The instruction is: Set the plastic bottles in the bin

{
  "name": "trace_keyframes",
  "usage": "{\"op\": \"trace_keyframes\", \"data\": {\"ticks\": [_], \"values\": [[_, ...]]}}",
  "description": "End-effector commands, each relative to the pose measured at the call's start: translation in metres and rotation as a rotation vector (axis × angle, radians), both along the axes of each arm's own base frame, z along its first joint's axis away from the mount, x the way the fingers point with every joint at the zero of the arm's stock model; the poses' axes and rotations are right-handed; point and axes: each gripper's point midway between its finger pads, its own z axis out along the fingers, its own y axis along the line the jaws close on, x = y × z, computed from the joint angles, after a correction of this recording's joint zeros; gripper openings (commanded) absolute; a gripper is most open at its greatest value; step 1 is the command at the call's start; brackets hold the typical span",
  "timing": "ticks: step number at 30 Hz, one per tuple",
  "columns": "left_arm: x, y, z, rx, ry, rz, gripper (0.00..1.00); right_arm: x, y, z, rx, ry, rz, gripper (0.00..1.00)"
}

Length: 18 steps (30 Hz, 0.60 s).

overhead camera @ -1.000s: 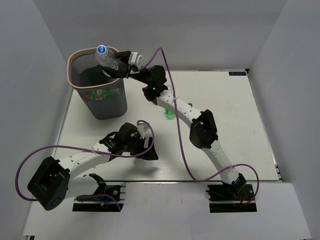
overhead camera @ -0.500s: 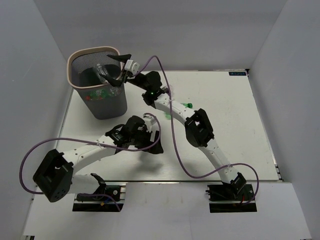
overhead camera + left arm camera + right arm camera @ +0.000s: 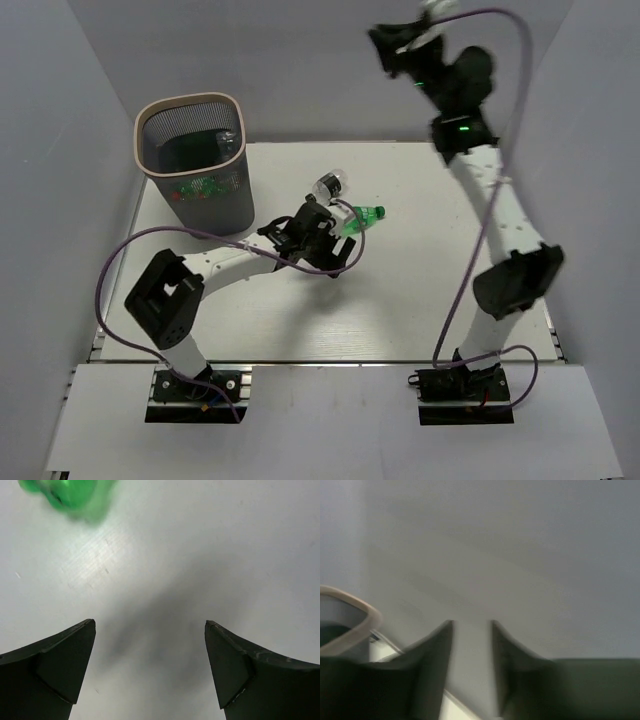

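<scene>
**One green bottle lies on the table, others are in the bin**

A green bottle (image 3: 362, 215) lies on its side near the middle of the table (image 3: 450, 280), somewhat toward the far edge. The bin (image 3: 188, 98) stands upright at the table's far left corner, well apart from that bottle. Other plastic bottles (image 3: 205, 187) are inside it, showing as green and red patches through the dark mesh low on its near wall. How many there are cannot be told.

The left gripper (image 3: 340, 258) hangs low over the table just beside the green bottle, on its near side. Its jaws are spread wide and hold nothing. In its wrist view only bare table shows between the two dark fingers (image 3: 60, 665), and the bottle is a green blur at the upper left corner, clear of both.

The right gripper (image 3: 395, 40) is raised high beyond the far edge, in front of the back wall and away from bin and bottle. Its picture is blurred. Its fingers (image 3: 432, 650) stand nearly closed with a narrow slit between them, and nothing is in it.
</scene>
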Motion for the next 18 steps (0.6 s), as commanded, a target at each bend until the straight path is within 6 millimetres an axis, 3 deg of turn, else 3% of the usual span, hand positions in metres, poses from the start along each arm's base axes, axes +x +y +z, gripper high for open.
{"op": "trace_keyframes", "data": {"ticks": [1,2,3,4,5,6,7,8,9,10,11,12,13,18], "values": [[0.043,-0.018,0.038,0.047,-0.234,-0.095,0.99,0.036,-0.084,-0.126,-0.147,0.502,-0.137,0.51],[0.049,-0.022,0.039,0.062,-0.251,-0.115,0.99,0.037,-0.137,-0.123,-0.166,0.507,-0.218,0.58],[0.057,-0.021,0.039,0.114,-0.282,-0.143,0.99,0.018,-0.142,-0.187,-0.24,0.71,-0.148,0.64],[0.07,-0.031,0.044,0.123,-0.313,-0.153,0.99,0.012,-0.162,-0.204,-0.261,0.76,-0.163,0.72],[0.074,-0.034,0.044,0.14,-0.326,-0.173,0.99,-0.014,-0.17,-0.198,-0.325,0.723,-0.149,0.72],[0.082,-0.039,0.049,0.142,-0.363,-0.191,0.99,-0.033,-0.179,-0.269,-0.357,0.888,-0.126,0.75],[0.086,-0.047,0.056,0.152,-0.417,-0.233,0.99,-0.044,-0.192,-0.282,-0.361,0.899,-0.11,0.75],[0.093,-0.056,0.062,0.151,-0.466,-0.279,0.99,-0.081,-0.196,-0.311,-0.381,0.936,-0.092,0.77],[0.097,-0.061,0.064,0.146,-0.472,-0.278,0.99,-0.091,-0.199,-0.317,-0.388,0.936,-0.093,0.77],[0.102,-0.063,0.061,0.178,-0.48,-0.307,0.99,-0.108,-0.199,-0.299,-0.385,0.866,-0.108,0.77],[0.109,-0.064,0.039,0.236,-0.45,-0.318,0.99,-0.118,-0.203,-0.318,-0.373,0.906,-0.113,0.77],[0.112,-0.066,0.04,0.247,-0.454,-0.329,0.99,-0.126,-0.203,-0.328,-0.366,0.927,-0.108,0.77],[0.114,-0.069,0.042,0.232,-0.474,-0.323,0.99,-0.137,-0.203,-0.322,-0.359,0.905,-0.112,0.77],[0.117,-0.075,0.007,0.269,-0.435,-0.368,0.99,-0.158,-0.206,-0.324,-0.327,0.92,-0.114,0.77]]}}
